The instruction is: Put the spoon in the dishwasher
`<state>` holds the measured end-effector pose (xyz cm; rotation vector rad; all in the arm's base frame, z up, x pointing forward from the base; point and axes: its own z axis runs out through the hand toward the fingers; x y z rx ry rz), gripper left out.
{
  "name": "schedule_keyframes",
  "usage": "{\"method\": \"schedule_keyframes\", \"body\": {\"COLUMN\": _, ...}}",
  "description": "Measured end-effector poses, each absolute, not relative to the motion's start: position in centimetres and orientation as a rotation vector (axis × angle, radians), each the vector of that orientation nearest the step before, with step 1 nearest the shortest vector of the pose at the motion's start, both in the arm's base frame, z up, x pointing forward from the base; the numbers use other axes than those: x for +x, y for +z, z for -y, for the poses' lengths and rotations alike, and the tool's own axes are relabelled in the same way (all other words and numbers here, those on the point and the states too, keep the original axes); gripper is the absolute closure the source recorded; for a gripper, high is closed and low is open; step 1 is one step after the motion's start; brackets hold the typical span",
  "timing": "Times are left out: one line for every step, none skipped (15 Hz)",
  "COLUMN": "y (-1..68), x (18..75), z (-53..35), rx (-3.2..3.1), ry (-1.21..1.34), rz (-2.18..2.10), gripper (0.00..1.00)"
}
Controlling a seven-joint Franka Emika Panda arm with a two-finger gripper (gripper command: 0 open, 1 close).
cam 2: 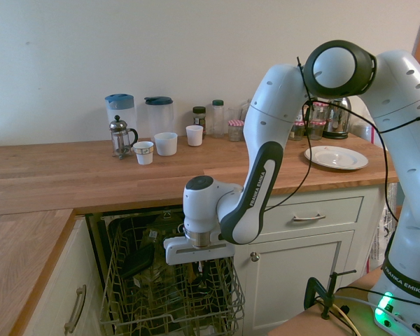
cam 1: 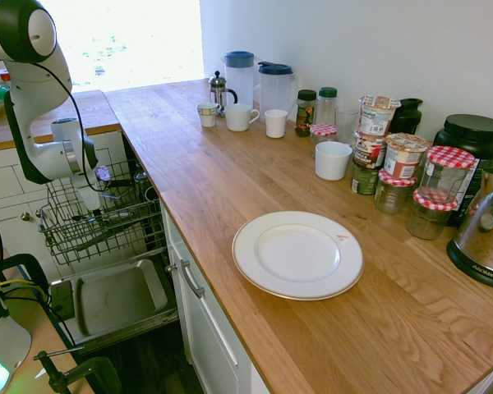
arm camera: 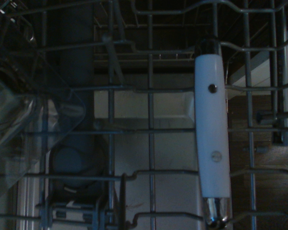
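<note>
While the first exterior view shows the dishwasher (cam 1: pixel 115 300) with its door dropped and rack (cam 1: pixel 74 222) pulled out, the second exterior view shows the gripper (cam 2: pixel 206 269) lowered into the rack from above, pointing straight down. The fingers are clenched. What they grip cannot be determined, because the spoon cannot be made out in any view. Only the wrist view shows a white-handled utensil (arm camera: pixel 212 139) lying across the rack wires, with a clear container (arm camera: pixel 19 120) beside it.
</note>
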<state>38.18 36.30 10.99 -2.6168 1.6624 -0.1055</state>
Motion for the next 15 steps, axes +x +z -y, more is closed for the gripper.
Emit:
{"method": "schedule_keyframes", "body": {"y": 10.6, "x": 38.3, "z": -36.4, "rx": -2.614, "ry": -0.116, "rz": -1.667, "gripper": 0.00}}
{"method": "schedule_keyframes", "body": {"y": 10.3, "x": 38.2, "z": -36.6, "rx": -2.612, "ry": -0.127, "rz": -1.672, "gripper": 0.00}}
{"method": "schedule_keyframes", "body": {"y": 10.0, "x": 37.9, "z": -36.8, "rx": -2.610, "ry": -0.130, "rz": -1.674, "gripper": 0.00}}
{"method": "schedule_keyframes", "body": {"y": 9.8, "x": 37.7, "z": -37.0, "rx": -2.610, "ry": -0.131, "rz": -1.676, "gripper": 0.00}}
{"method": "schedule_keyframes", "body": {"y": 9.8, "x": 37.6, "z": -37.2, "rx": -2.608, "ry": -0.131, "rz": -1.676, "gripper": 0.00}}
{"method": "schedule_keyframes", "body": {"y": 9.8, "x": 37.5, "z": -37.3, "rx": -2.606, "ry": -0.131, "rz": -1.674, "gripper": 0.00}}
{"method": "schedule_keyframes", "body": {"y": 9.8, "x": 37.5, "z": -37.4, "rx": -2.607, "ry": -0.134, "rz": -1.672, "gripper": 0.00}}
{"method": "schedule_keyframes", "body": {"y": 9.7, "x": 37.6, "z": -37.4, "rx": -2.607, "ry": -0.137, "rz": -1.673, "gripper": 0.00}}
{"method": "schedule_keyframes", "body": {"y": 9.7, "x": 37.7, "z": -37.4, "rx": -2.607, "ry": -0.141, "rz": -1.674, "gripper": 0.00}}
{"method": "schedule_keyframes", "body": {"y": 9.7, "x": 37.7, "z": -37.4, "rx": -2.606, "ry": -0.141, "rz": -1.675, "gripper": 0.00}}
{"method": "schedule_keyframes", "body": {"y": 9.7, "x": 37.6, "z": -37.5, "rx": -2.603, "ry": -0.143, "rz": -1.676, "gripper": 0.00}}
{"method": "schedule_keyframes", "body": {"y": 9.8, "x": 37.5, "z": -37.5, "rx": -2.601, "ry": -0.150, "rz": -1.670, "gripper": 0.00}}
{"method": "schedule_keyframes", "body": {"y": 10.0, "x": 37.3, "z": -37.4, "rx": -2.599, "ry": -0.165, "rz": -1.663, "gripper": 0.00}}
{"method": "schedule_keyframes", "body": {"y": 10.8, "x": 36.9, "z": -37.3, "rx": -2.590, "ry": -0.184, "rz": -1.657, "gripper": 0.00}}
{"method": "schedule_keyframes", "body": {"y": 12.1, "x": 36.5, "z": -37.2, "rx": -2.579, "ry": -0.206, "rz": -1.655, "gripper": 0.00}}
